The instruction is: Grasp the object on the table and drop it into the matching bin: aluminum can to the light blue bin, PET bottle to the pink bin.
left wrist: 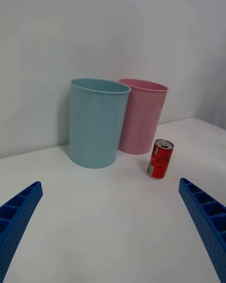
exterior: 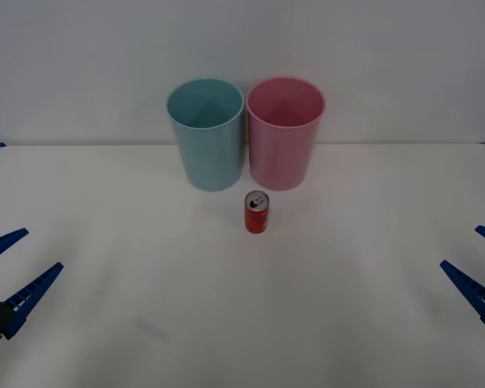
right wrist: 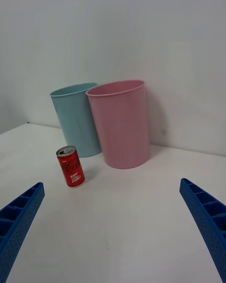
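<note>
Both grippers hang low at the near edges of the table point(exterior: 105, 323) — the left gripper point(exterior: 12, 271) at the left side, the right gripper point(exterior: 481, 267) at the right, each with fingers spread wide and holding nothing. An aluminum can point(exterior: 257, 212) stands upright near the table's middle, well apart from both: small, red, with a silver top and pull-tab. Just behind it stand the light blue bin point(exterior: 206, 133) and the pink bin point(exterior: 284, 133) — side by side, the can before the gap between them.
</note>
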Controlling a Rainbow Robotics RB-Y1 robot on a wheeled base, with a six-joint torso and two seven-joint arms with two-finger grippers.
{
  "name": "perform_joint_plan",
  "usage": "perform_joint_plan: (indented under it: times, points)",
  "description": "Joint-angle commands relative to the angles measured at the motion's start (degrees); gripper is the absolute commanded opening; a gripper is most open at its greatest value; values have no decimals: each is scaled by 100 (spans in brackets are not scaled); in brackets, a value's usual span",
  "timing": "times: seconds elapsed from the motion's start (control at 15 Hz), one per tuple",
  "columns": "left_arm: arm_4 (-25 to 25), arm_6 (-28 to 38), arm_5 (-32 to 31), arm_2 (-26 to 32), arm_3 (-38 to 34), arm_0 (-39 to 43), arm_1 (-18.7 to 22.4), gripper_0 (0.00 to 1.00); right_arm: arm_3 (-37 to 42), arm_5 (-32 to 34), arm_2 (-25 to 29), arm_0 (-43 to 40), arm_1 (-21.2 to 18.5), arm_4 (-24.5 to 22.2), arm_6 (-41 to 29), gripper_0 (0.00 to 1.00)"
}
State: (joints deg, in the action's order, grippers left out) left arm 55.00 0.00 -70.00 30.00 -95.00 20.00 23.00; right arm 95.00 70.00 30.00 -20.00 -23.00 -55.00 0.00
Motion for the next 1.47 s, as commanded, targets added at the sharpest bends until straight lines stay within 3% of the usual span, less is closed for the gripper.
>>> perform_joint_plan:
  times: [0.07, 0.4, 0.87, 1.47]
  points:
    - [0, 0, 0, 0, 0, 0, 0, 100, 0, 0, 0, 0, 0, 0, 0, 100]
    - [0, 0, 0, 0, 0, 0, 0, 100, -52, 172, -29, -74, 67, -46, -53, 100]
    - [0, 0, 0, 0, 0, 0, 0, 100, -60, -83, -460, -66, 50, -239, 114, 100]
    - [0, 0, 0, 0, 0, 0, 0, 100, -60, -1006, -1392, -57, 59, -283, 1187, 100]
